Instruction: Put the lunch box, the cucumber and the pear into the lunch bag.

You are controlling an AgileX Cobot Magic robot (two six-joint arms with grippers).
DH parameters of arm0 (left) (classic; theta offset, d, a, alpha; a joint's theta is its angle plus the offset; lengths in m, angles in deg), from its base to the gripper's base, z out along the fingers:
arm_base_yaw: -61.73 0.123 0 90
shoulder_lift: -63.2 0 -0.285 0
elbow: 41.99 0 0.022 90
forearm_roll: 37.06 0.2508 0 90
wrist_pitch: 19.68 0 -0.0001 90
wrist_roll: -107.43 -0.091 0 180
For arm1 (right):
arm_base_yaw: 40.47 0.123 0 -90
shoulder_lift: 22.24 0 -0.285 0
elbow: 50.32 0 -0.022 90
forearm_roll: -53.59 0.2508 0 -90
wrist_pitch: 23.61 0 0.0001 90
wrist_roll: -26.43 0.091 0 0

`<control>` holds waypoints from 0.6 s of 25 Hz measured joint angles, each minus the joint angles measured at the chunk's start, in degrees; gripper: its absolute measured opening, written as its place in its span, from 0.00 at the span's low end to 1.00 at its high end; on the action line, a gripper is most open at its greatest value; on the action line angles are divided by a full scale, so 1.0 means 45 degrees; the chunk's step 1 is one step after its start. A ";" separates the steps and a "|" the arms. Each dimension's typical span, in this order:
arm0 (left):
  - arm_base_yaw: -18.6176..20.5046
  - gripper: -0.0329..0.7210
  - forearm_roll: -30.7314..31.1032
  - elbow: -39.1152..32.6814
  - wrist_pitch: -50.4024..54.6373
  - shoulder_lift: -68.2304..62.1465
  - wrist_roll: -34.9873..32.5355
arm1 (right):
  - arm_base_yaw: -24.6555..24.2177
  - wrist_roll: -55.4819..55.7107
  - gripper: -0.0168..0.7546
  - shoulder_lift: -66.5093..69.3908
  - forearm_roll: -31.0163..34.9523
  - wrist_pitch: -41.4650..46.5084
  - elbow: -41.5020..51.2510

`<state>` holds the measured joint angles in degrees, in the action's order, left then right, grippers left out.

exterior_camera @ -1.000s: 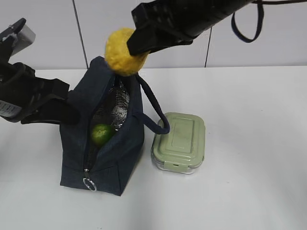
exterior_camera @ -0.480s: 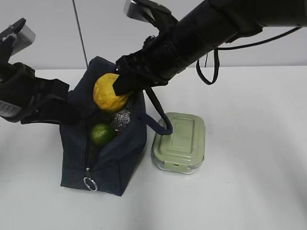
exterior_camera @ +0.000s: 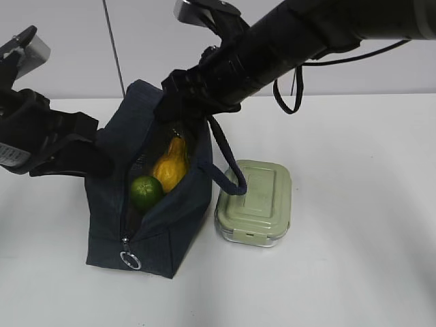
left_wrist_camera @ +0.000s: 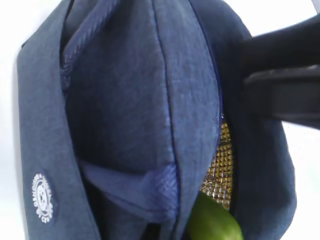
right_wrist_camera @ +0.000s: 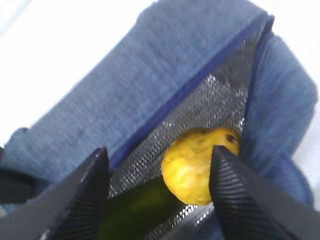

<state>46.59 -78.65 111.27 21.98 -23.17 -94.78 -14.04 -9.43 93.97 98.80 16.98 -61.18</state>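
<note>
The navy lunch bag [exterior_camera: 163,231] stands open on the white table. The yellow pear [exterior_camera: 170,167] lies inside it beside the green end of the cucumber [exterior_camera: 144,191]. My right gripper [exterior_camera: 182,112] hovers open just above the bag's mouth; in the right wrist view its jaws [right_wrist_camera: 159,150] stand wide apart, with the pear [right_wrist_camera: 197,167] and cucumber [right_wrist_camera: 135,210] below against the silver lining. My left gripper [exterior_camera: 102,160] is at the bag's left wall and holds it open; its fingers are hidden by fabric [left_wrist_camera: 125,100]. The sage-green lunch box [exterior_camera: 255,201] sits right of the bag.
The bag's loop handle [exterior_camera: 228,167] hangs over toward the lunch box. The silver ring pull [exterior_camera: 127,260] hangs at the bag's front corner. A white wall rises behind the table.
My right gripper came down to the bag's mouth with the pear and opened; the pear now lies inside the bag beside the cucumber. The left arm has not moved.
</note>
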 joint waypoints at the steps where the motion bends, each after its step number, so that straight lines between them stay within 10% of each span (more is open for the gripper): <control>1: 0.0000 0.05 0.0000 0.0000 0.0000 0.0000 0.0000 | 0.0000 0.0000 0.66 0.0000 0.0000 0.0000 -0.0177; 7: 0.0000 0.05 0.0000 0.0000 0.0000 0.0000 0.0000 | 0.0000 0.0262 0.67 -0.0254 -0.0973 0.0418 -0.1283; 15: 0.0000 0.05 0.0010 0.0000 0.0016 0.0000 0.0000 | 0.0000 0.5481 0.67 -0.1530 -0.7566 0.2398 -0.1461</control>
<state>46.59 -78.60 111.27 22.05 -23.17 -94.78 -14.04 15.23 87.08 64.75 27.77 -67.76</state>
